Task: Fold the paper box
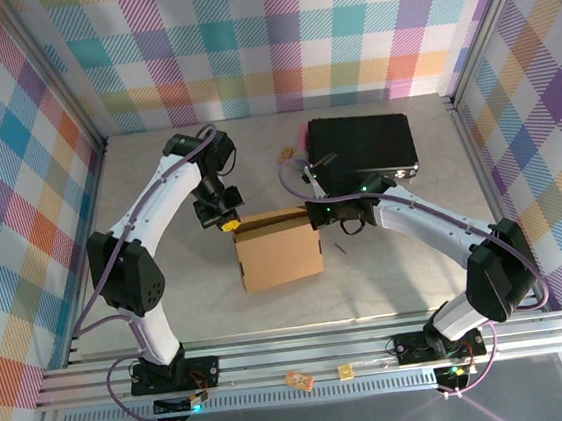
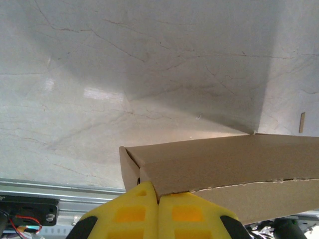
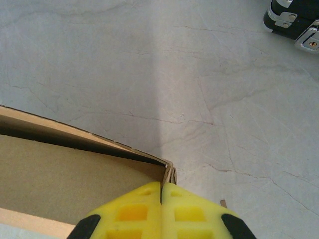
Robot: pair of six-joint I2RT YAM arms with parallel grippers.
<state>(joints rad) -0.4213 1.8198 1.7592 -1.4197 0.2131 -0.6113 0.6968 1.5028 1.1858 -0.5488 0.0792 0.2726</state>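
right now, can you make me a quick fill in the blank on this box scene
1. In the top view, the left gripper sits at the paper box's far ____ corner.
2. The right gripper's fingers are coloured ____.
3. The colour of the case beyond the box is ____.
4. Both grippers' jaws stand ____.
Missing words: left; yellow; black; shut.

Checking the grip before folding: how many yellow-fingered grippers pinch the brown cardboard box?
2. The left gripper pinches the far left corner of the box; the right gripper, its far right corner.
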